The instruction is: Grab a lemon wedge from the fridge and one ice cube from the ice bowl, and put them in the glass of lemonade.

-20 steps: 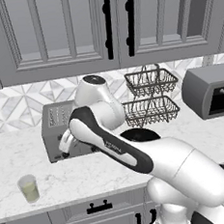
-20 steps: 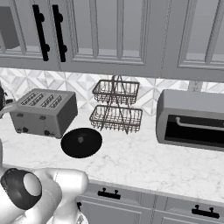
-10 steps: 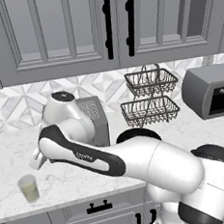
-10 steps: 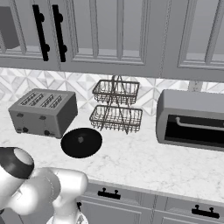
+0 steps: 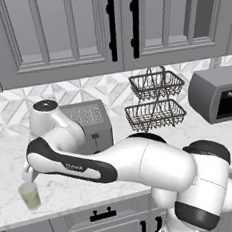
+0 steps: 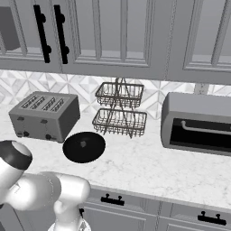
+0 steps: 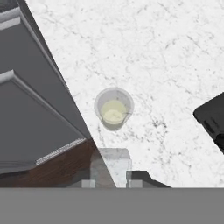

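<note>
Home kitchen: grey panelled cabinets (image 5: 74, 31), marble bench (image 6: 149, 167), toaster (image 6: 44, 116), wire basket rack (image 6: 119, 110), toaster oven (image 6: 198, 124), tiled backsplash (image 5: 7, 111).

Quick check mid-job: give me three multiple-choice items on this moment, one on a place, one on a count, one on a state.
1. Where is the glass of lemonade?
A on the counter near its front edge, left of the toaster
B on top of the toaster
C on the floor
2. How many tiers has the wire basket rack?
A one
B two
C four
3. What sits between the hand's fingers?
A nothing
B a lemon wedge
C a pale translucent cube

A: the left base view shows it there.
B: two baskets are stacked.
C: the hand view shows the cube gripped.
</note>
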Robot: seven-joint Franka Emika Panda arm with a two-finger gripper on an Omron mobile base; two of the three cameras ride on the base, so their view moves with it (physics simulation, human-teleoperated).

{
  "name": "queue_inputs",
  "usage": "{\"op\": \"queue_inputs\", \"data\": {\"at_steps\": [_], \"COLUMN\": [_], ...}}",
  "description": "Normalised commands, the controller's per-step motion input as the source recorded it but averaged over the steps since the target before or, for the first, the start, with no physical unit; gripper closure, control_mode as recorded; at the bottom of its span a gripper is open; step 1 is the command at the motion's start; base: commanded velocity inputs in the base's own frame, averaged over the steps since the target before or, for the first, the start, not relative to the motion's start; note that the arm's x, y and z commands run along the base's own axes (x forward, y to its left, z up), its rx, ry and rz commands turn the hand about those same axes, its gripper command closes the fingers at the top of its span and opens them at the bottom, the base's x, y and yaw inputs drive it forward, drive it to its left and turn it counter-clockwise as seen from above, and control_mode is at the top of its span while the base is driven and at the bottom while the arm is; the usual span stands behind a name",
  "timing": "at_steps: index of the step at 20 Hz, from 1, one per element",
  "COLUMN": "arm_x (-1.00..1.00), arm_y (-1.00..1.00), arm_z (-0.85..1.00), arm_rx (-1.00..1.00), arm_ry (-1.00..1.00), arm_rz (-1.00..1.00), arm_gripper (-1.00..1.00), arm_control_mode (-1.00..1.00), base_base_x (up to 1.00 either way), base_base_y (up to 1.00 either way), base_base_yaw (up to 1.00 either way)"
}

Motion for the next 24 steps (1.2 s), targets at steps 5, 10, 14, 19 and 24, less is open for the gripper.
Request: {"op": "queue_inputs", "data": {"at_steps": [5, 10, 14, 19, 24], "arm_x": [0.00, 0.01, 0.09, 0.39, 0.32], "arm_y": [0.04, 0.00, 0.00, 0.06, 0.21], "arm_z": [-0.08, -0.06, -0.02, -0.01, 0.00], "arm_rx": [-0.02, -0.01, 0.00, 0.00, -0.11], "arm_ry": [0.00, 0.00, 0.00, -0.01, 0.01], "arm_rz": [0.00, 0.00, 0.00, 0.00, 0.00], "arm_gripper": [1.00, 1.00, 1.00, 1.00, 1.00], "arm_control_mode": [-1.00, -1.00, -1.00, -1.00, -1.00], "base_base_x": [0.00, 0.00, 0.00, 0.00, 0.00], "base_base_y": [0.00, 0.00, 0.00, 0.00, 0.00], "base_base_yaw": [0.00, 0.00, 0.00, 0.00, 0.00]}}
